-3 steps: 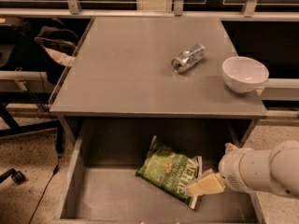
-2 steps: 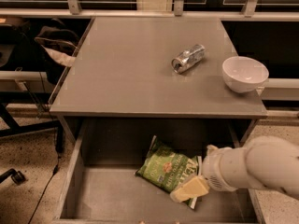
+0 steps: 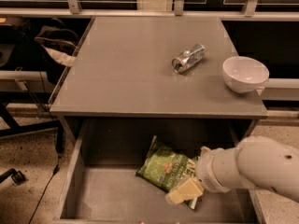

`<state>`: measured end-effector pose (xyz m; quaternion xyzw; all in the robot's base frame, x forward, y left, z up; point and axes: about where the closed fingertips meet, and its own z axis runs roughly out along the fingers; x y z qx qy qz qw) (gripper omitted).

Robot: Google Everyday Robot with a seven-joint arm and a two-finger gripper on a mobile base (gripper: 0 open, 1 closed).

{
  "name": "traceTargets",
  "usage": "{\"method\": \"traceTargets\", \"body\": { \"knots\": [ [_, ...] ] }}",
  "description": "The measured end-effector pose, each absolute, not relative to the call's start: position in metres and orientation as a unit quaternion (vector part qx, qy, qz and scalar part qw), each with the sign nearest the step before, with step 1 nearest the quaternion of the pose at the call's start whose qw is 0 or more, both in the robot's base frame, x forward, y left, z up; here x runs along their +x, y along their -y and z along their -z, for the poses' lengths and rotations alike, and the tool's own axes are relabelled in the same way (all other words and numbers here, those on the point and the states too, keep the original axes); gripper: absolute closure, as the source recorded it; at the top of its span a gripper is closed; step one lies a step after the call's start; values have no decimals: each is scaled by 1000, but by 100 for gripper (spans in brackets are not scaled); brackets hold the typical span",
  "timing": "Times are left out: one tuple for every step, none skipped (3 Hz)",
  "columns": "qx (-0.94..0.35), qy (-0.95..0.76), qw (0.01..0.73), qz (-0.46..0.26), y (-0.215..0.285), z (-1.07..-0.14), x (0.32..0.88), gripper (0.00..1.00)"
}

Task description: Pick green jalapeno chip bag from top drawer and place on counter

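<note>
The green jalapeno chip bag (image 3: 163, 169) in the top drawer (image 3: 70, 181) slants lengthwise toward the hand (image 3: 182, 193) at its corner; the hand is open.

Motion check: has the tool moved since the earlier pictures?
Yes. The tool shifted left from the top drawer's right wall, over the green jalapeno chip bag.

high front camera looks down: counter (image 3: 126, 78), drawer (image 3: 107, 195), claw (image 3: 184, 192) lower right.
</note>
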<state>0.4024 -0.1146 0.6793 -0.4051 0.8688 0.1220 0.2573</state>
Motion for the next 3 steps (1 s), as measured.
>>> {"method": "traceTargets", "body": {
  "knots": [
    [-390,-872,269,-125,122,-678,400,0],
    [-357,-871,303,-147,126,-658,403,0],
    [-329,-868,335,-161,127,-639,417,0]
  ]
}}
